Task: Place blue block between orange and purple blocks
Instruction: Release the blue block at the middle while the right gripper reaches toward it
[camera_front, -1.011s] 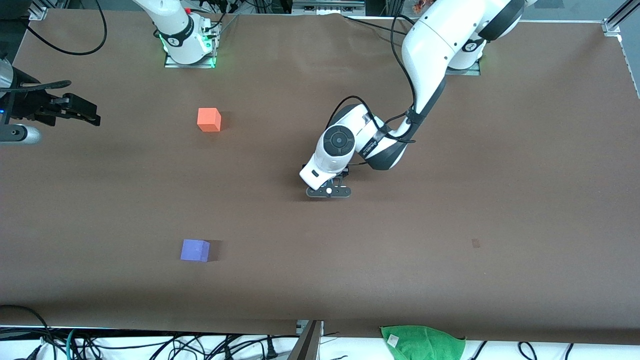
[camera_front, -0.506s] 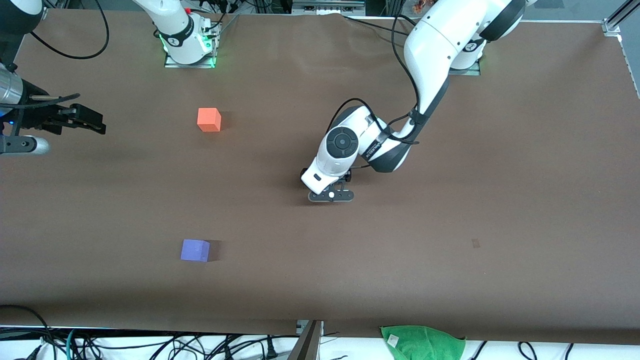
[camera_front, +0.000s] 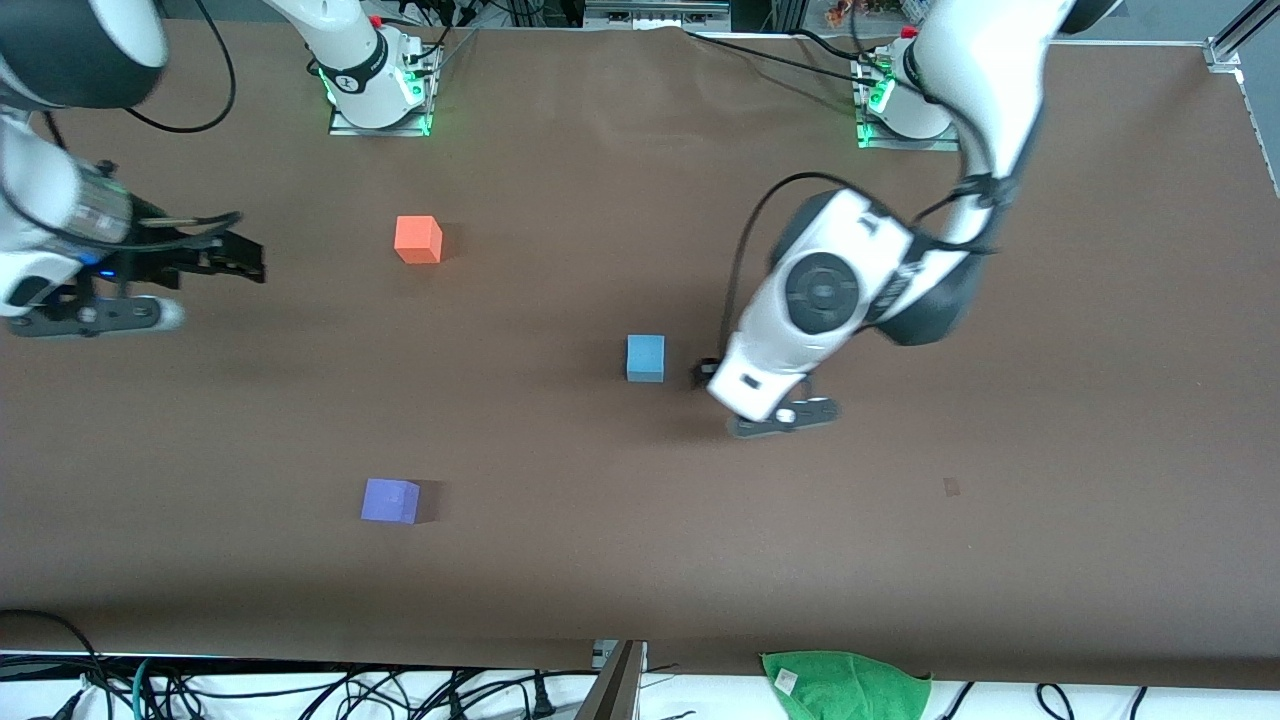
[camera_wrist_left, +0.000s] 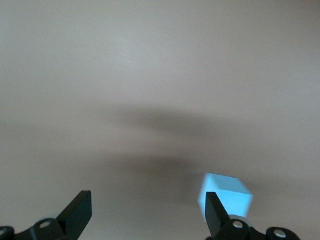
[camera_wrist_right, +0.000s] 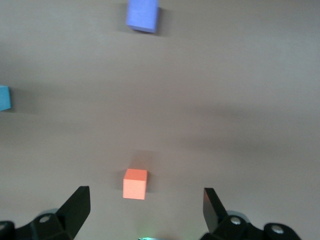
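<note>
The sky-blue block (camera_front: 645, 357) sits alone on the brown table near the middle. The orange block (camera_front: 417, 239) lies toward the right arm's end, farther from the camera. The purple block (camera_front: 390, 500) is nearer the camera, in line with the orange one. My left gripper (camera_front: 785, 418) is open and empty, beside the blue block toward the left arm's end. In the left wrist view the blue block (camera_wrist_left: 225, 199) shows beside one fingertip of the open gripper (camera_wrist_left: 147, 212). My right gripper (camera_front: 235, 262) is open and empty, over the table's right-arm end. Its wrist view (camera_wrist_right: 145, 207) shows the orange block (camera_wrist_right: 135, 183), purple block (camera_wrist_right: 143, 14) and blue block (camera_wrist_right: 4, 97).
A green cloth (camera_front: 845, 685) hangs at the table's near edge, with cables below the edge. A small dark mark (camera_front: 951, 487) is on the table toward the left arm's end.
My left gripper has pulled away toward the left arm's end, uncovering the blue block on the table. My right gripper has shifted a little toward the orange block.
</note>
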